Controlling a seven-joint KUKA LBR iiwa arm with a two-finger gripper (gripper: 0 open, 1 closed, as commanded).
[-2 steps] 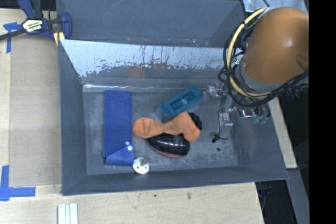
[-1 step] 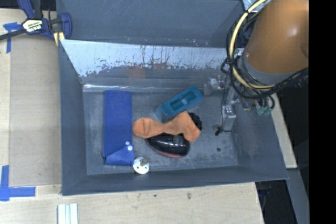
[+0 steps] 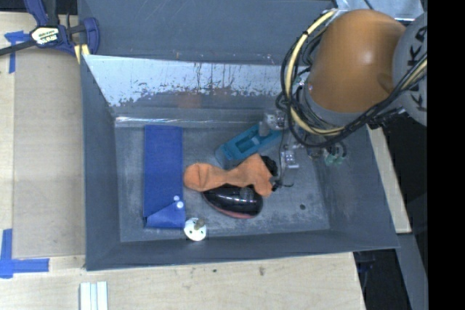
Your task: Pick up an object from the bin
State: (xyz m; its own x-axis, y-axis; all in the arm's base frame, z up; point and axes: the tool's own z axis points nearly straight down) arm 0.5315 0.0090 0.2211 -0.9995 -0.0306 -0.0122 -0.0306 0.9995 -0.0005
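- Low in the grey metal bin, over the right half of its floor: the gripper, just above the right end of an orange cloth.
- Cannot tell the gripper's state, open or closed: masked from above by the arm's own wrist parts.
- Cannot tell either whether touching the orange cloth or merely hanging over it.
- On the wrist above: an orange dome cover, ringed by loops of yellow and black cable, reaching in across the bin's right wall.
- Mid-floor, stretched from left to right: the orange cloth, crumpled, with a rounded left end and a bunched right end under the gripper.
- Draped over the top of a glossy black rounded thing with a red lower edge, the two touching; sits toward the front of the floor.
- Behind the orange cloth, toward the back wall: a teal plastic piece, lying at a slant, its higher right end near the gripper.
- On the left of the floor: a long flat blue strip, laid front to back, just beside the cloth's left end.
- At the front edge of the floor: a small white round thing, just beside the blue strip's near right corner and left of the black thing.
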